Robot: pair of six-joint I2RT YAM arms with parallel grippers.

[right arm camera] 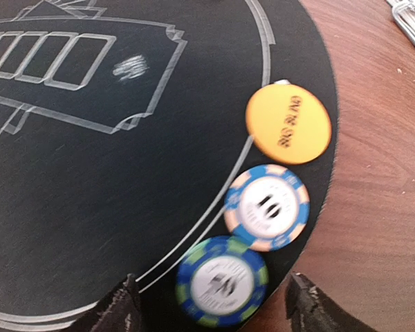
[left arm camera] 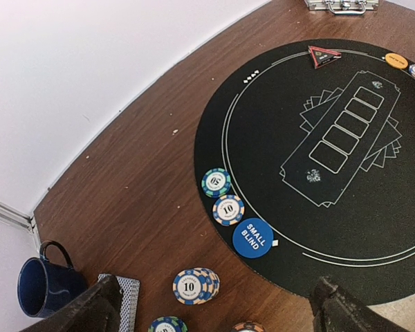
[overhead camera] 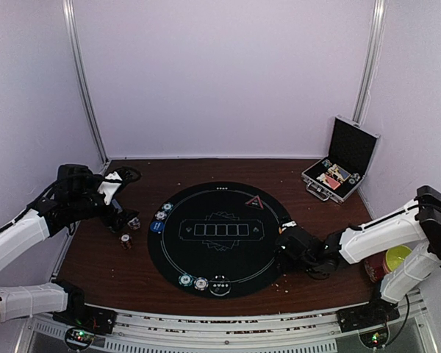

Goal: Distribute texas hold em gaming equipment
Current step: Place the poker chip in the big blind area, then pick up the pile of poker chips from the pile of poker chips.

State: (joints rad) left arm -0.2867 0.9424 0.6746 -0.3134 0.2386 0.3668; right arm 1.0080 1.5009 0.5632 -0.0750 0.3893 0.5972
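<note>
On the round black mat (overhead camera: 219,239), the right wrist view shows an orange disc (right arm camera: 288,124), a blue 10 chip (right arm camera: 267,206) and a blue-green 50 chip (right arm camera: 221,280) along the mat's right edge. My right gripper (right arm camera: 211,315) is open, and the 50 chip lies flat between its spread fingers, touching neither. My left gripper (left arm camera: 214,318) hangs open above the table's left side. Below it are a stack of 10 chips (left arm camera: 194,286), grey-backed cards (left arm camera: 128,297) and, on the mat, two chips (left arm camera: 228,209) and the blue disc (left arm camera: 252,238). The red triangle marker (left arm camera: 324,55) sits at the mat's far side.
A blue mug (left arm camera: 45,283) stands at the left by the cards. The silver-edged black case (overhead camera: 342,160) lies open at the back right. Red and yellow bowls (overhead camera: 386,261) sit under the right arm. Two more chips (overhead camera: 193,282) rest at the mat's near edge.
</note>
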